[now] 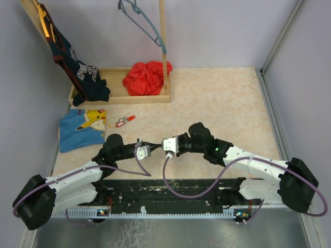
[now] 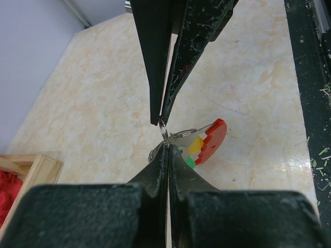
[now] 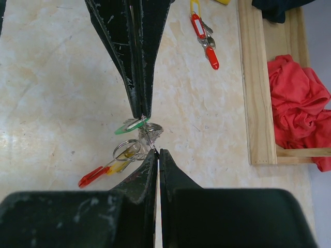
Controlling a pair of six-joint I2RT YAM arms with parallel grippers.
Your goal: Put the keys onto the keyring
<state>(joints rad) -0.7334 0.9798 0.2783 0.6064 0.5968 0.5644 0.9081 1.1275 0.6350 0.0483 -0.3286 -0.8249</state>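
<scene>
Currently, your left gripper (image 2: pixel 167 149) has its jaws pressed fully together, and the only thing between the tips is the thin wire of the keyring (image 2: pixel 164 129). Your right gripper (image 3: pixel 157 153) is closed just as tightly and nips the same small metal ring from the opposite side. The two sets of tips meet almost nose to nose with the ring bridging them, above the middle of the table (image 1: pixel 222 103).

From the right wrist view, a green tag (image 3: pixel 129 126) sits at 9 o'clock of the ring, touching the left gripper's tips. A second metal loop (image 3: pixel 125 150) lies at 8 o'clock, and beyond it is a red tag (image 3: pixel 93 176) with a yellowish piece beside it. These dangle above the table.

Farther out, in the top view, the loose keys (image 1: pixel 124 121), with red tags, lie on the table at 11 o'clock of the grippers, well apart from them. A blue cloth (image 1: pixel 77 135) with a yellow cartoon print lies at 9 o'clock, just beside those keys. At 12 o'clock a wooden tray (image 1: pixel 119 98) holds a crumpled red cloth (image 1: pixel 147 77), and a dark shirt (image 1: pixel 77 70) hangs over its left end.
</scene>
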